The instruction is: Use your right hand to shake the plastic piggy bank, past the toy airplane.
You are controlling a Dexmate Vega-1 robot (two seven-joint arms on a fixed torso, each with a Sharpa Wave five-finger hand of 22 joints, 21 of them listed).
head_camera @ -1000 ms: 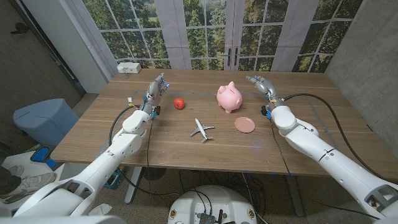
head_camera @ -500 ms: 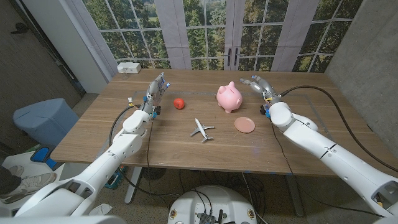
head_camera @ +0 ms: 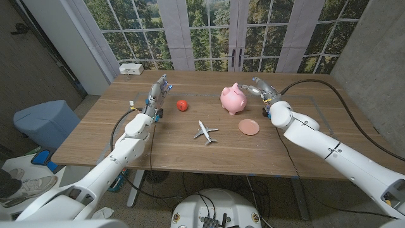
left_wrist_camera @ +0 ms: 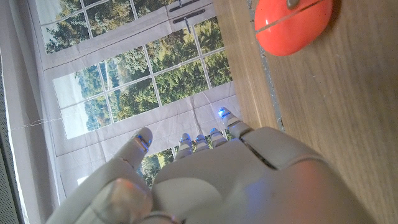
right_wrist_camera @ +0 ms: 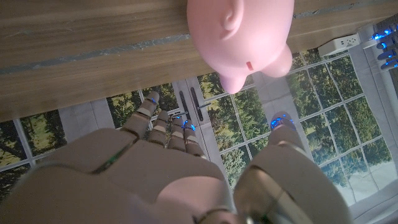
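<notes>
Head view of a wooden table (head_camera: 158,149) with both arms extended over it. The pink plastic piggy bank (head_camera: 233,99) stands upright on the far half of the table, beyond the white toy airplane (head_camera: 204,132), which lies near the middle. A small pink plate (head_camera: 249,127) rests on the table to the right of the airplane and nearer than the piggy bank. A red ball (head_camera: 182,104) sits to the left, close to the left hand (head_camera: 158,90).

The right hand (head_camera: 262,87) is raised just beside the piggy bank on its right, not touching it; its fingers are spread apart and hold nothing. In the right wrist view the piggy bank (right_wrist_camera: 242,34) appears ahead of the right hand (right_wrist_camera: 180,174), with a clear gap between the fingertips (right_wrist_camera: 152,99) and the pink body.

The left hand stands near the table's far left part, fingers extended and apart, empty. In the left wrist view the left hand (left_wrist_camera: 205,174) lies alongside the table surface, with the red ball (left_wrist_camera: 292,25) ahead of it and apart from it.

A white box (head_camera: 131,68) sits at the far left corner of the table, before the windows (head_camera: 209,31).
</notes>
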